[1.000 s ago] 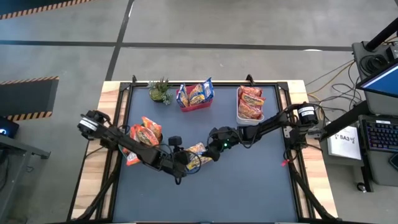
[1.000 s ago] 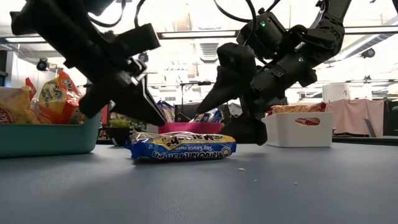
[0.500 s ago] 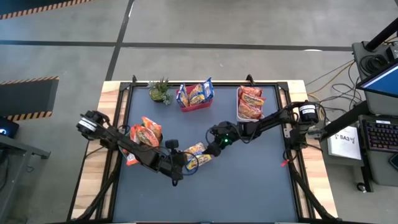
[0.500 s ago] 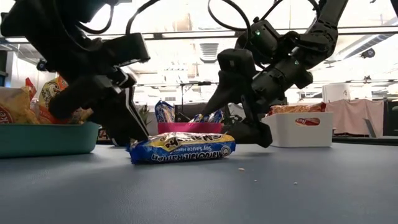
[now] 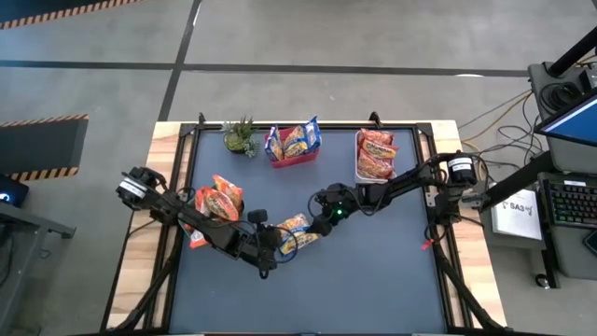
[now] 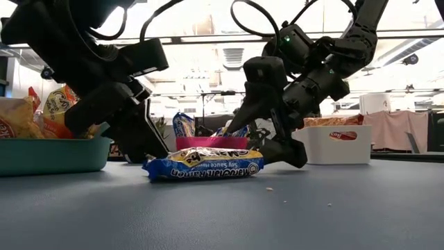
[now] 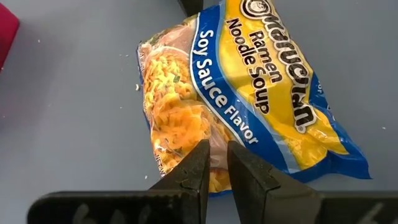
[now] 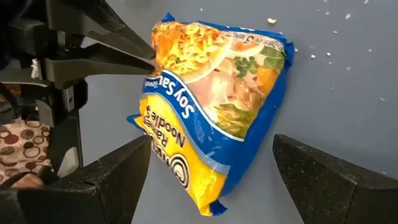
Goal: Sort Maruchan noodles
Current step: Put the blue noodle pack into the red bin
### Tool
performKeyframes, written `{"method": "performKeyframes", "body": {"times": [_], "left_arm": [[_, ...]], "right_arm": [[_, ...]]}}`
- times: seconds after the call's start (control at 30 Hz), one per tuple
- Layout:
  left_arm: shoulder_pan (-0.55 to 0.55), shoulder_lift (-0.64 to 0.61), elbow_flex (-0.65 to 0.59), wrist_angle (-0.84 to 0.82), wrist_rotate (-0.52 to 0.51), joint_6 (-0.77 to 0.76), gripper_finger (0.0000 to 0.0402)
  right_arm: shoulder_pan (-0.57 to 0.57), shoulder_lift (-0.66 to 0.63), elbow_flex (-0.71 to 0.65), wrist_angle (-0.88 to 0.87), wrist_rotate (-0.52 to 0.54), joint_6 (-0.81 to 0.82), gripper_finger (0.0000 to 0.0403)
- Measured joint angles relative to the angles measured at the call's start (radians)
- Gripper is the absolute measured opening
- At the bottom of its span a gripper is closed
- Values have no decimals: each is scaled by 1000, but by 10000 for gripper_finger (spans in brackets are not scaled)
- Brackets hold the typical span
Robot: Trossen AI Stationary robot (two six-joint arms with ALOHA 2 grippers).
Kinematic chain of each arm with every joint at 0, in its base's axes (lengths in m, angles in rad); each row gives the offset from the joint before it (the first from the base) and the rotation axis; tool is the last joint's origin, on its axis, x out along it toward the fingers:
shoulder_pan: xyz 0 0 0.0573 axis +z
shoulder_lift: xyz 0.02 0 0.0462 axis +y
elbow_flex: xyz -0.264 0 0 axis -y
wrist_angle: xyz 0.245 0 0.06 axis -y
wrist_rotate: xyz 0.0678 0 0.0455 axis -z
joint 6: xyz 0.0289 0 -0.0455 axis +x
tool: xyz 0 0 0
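**Soy sauce ramen packet lying between two claws at mid-desk**

The yellow-and-blue ramen packet [image 5: 295,224] lies flat on the dark desk [image 5: 373,271], roughly at its centre, with a claw at either end. It looks light and crinkly: a thin, glossy plastic wrapper over a brittle noodle block, so it will likely slide on the smooth surface if nudged and crack inside if squeezed hard. The safest hold is probably across a short edge or the crimped end seam, where the film gives something to bite on without crushing the noodles.

The left claw [image 7: 213,167] has its fingers drawn narrow, nearly together, tips touching the packet's edge; whether film is pinched between them I cannot tell. The right claw [image 8: 211,165] stands wide, its fingers spread to either side of the packet's opposite end, holding nothing.

Readable print on the wrapper: "Ramen Noodle Soup" and "Soy Sauce Flavor", with the Maruchan logo partly in view above it.

Farther back, a red bin [image 5: 294,154] holds more yellow-and-blue packets, a white bin [image 5: 358,174] holds red ones, and a teal bin [image 6: 52,154] at the left holds orange ones. A red packet shows through the white bin's handle hole, its print too small to read. A small green plant [image 5: 240,136] stands beside the red bin.
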Motion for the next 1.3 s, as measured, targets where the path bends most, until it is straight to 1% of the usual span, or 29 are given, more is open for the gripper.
{"method": "performKeyframes", "body": {"times": [0.1,0.3,0.5,0.63,0.8,1.07,1.3], "left_arm": [[-4,3,-3,2,32,-24,38],[-14,4,-21,16,25,-77,38],[-15,4,-23,20,21,-77,38],[-15,4,-24,31,18,-65,38],[-15,4,-27,37,16,-64,38],[-15,4,-28,46,13,-64,38],[-15,5,-28,54,2,-63,38]], "right_arm": [[4,0,0,9,1,9,325],[18,59,0,80,9,5,325],[19,74,0,135,10,-4,325],[28,85,0,169,32,-11,325],[31,116,0,252,37,0,325],[36,118,0,289,45,-10,325],[72,119,5,283,108,-38,325]]}}
